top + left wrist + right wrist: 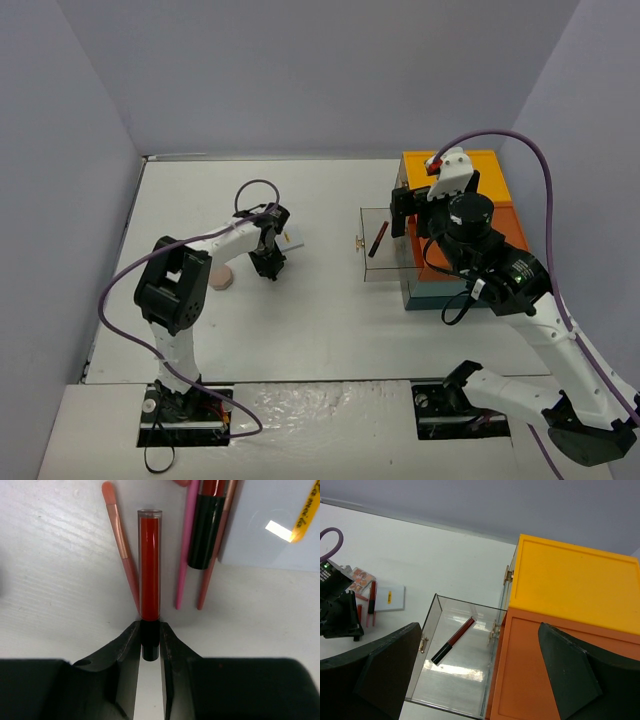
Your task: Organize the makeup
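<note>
Closest to my left wrist lens, my left gripper (149,632) is clamped on the black cap of a red tube (149,565) that lies flat on the white table (50,590). A peach-tipped brush (122,545) is just to its left, a pink stick (184,545) and a dark tube (204,535) are to its right, and a white card (270,525) is beyond. From above, that gripper sits mid-table beside the card, with a peach compact (221,277) near my forearm. My right gripper (412,215) hangs over the clear drawer (365,275) that sticks out from the orange box (480,170), with a red tube (378,240) inside. On the right wrist view, my right fingers (385,670) are spread wide and hold nothing. The tube lies diagonally on the drawer floor, and a pink-squared palette (361,578) rests by the left gripper.
</note>
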You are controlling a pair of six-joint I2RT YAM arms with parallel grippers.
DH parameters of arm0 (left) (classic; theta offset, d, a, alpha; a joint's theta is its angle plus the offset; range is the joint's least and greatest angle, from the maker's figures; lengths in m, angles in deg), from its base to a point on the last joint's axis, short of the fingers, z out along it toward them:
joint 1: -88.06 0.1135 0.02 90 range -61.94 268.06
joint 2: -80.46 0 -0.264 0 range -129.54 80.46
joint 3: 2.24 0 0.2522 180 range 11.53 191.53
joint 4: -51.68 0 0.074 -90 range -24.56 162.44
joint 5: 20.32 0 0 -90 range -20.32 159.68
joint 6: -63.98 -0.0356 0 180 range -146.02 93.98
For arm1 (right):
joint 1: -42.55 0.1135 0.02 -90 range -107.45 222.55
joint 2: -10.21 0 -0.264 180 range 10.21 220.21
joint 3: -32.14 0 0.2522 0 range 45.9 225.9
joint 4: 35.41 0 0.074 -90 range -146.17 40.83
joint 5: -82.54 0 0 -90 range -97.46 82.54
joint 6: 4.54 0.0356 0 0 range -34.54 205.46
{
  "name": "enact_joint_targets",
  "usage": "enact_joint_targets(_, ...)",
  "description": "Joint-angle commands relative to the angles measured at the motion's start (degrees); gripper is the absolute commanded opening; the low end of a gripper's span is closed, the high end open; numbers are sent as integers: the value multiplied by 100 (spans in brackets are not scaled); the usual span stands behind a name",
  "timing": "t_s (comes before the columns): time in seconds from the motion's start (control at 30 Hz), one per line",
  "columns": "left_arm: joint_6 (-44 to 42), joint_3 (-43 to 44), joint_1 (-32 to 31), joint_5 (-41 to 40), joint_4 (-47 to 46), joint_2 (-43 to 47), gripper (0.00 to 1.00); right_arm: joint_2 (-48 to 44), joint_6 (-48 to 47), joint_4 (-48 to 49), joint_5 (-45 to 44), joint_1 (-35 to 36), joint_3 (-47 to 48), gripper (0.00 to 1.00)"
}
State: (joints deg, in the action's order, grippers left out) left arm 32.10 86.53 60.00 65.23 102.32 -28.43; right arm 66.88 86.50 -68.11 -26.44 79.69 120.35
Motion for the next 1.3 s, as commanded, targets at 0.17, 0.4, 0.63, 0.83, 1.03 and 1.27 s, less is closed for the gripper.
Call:
enact_joint_targets(0.17,-66,-176,32,-176,212,551,13,7,-7,444,35,-32,43,100)
enact_joint_targets(0.4,-502,-111,46,-338,173,703,0,25,-7,444,22,-32,22,100)
enact_joint_targets(0.63,-952,13,40,-542,300,1303,0,-40,7,449,-44,-35,33,100)
enact_joint_targets(0.83,-1576,235,-313,194,-591,2346,0,-105,-16,489,-88,-41,230,100)
enact_joint_targets(1.03,-1354,754,-958,928,-1623,2818,0,-180,-42,564,-113,-41,441,100)
enact_joint_targets(1.27,-860,1407,-1764,1517,-2604,2202,0,-292,-150,681,-152,-41,500,100)
